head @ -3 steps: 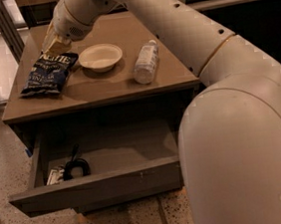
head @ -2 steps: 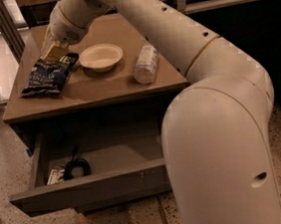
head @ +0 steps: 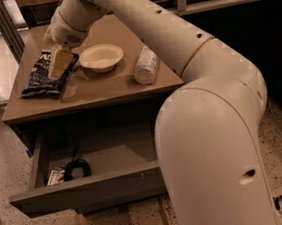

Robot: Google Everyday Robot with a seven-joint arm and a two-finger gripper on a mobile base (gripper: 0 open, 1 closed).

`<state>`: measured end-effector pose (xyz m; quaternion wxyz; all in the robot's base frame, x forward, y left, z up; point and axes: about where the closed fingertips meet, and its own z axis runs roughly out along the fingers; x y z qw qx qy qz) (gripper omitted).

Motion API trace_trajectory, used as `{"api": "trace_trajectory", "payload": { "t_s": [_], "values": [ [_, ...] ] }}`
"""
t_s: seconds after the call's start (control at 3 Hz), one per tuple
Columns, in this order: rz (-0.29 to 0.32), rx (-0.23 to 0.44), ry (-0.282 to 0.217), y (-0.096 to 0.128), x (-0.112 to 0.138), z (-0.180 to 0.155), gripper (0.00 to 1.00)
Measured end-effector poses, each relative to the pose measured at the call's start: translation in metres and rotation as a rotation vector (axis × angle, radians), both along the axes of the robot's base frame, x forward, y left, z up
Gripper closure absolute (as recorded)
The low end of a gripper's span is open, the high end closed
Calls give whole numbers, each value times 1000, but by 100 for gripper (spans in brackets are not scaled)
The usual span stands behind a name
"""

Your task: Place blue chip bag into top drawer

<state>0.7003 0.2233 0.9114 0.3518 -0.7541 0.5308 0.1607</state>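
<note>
Here, gripper (head: pixel 59 62) over bag (head: pixel 38 81) on table (head: pixel 109 85), beside bowl (head: pixel 101 57); grip impossible to tell; drawer (head: pixel 89 190) open below.

So the gripper (head: pixel 59 62) hangs over the blue chip bag (head: pixel 39 80). Just right of the jaws a bowl (head: pixel 101 57) crowds in, bottle (head: pixel 146 65) beyond it. Below the jaws the top drawer (head: pixel 88 188) is open, with a black cable (head: pixel 76 167) and a white item in its left corner and the rest bare.
</note>
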Motion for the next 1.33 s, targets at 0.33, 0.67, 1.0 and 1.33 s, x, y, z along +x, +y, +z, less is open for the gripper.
{"api": "trace_trajectory", "payload": {
  "t_s": [0.33, 0.67, 1.0, 1.33],
  "values": [
    [-14, -42, -31, -1, 0, -7, 31],
    [-19, -103, -54, -1, 0, -18, 34],
    [-21, -142, -58, -1, 0, -30, 38],
    [-22, -179, -49, -2, -1, -42, 41]
  ]
}}
